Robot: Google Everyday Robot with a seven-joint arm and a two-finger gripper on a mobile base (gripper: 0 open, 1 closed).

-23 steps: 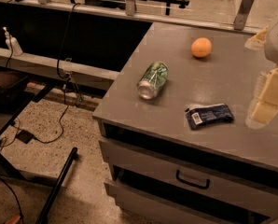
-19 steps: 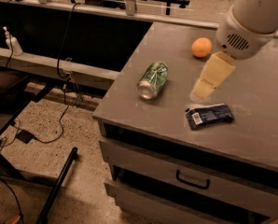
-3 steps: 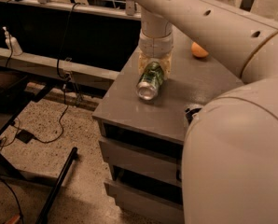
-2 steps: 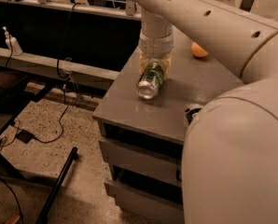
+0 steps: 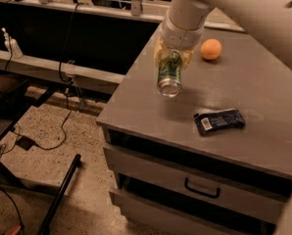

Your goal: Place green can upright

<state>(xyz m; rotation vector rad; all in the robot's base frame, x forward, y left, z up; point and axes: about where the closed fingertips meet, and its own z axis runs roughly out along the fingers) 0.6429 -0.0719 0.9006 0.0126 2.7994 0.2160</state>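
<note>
The green can [image 5: 169,75] has pale markings and a silver end facing the camera. It hangs tilted, lifted a little off the grey cabinet top [image 5: 146,102], near its left part. My gripper [image 5: 173,58] comes down from above on a white arm and is shut on the can's upper end, with a pale finger on each side of it. The can's far end is hidden between the fingers.
An orange round fruit [image 5: 210,49] lies at the back of the top. A flat dark blue snack packet [image 5: 219,121] lies toward the front right. Drawers with a handle [image 5: 202,190] are below. The top's left edge drops to the floor with cables and a dark stand.
The can lay on its side on the cabinet top with the gripper over it; now it is lifted off the surface and tilted in the gripper. The arm fills less of the view.
</note>
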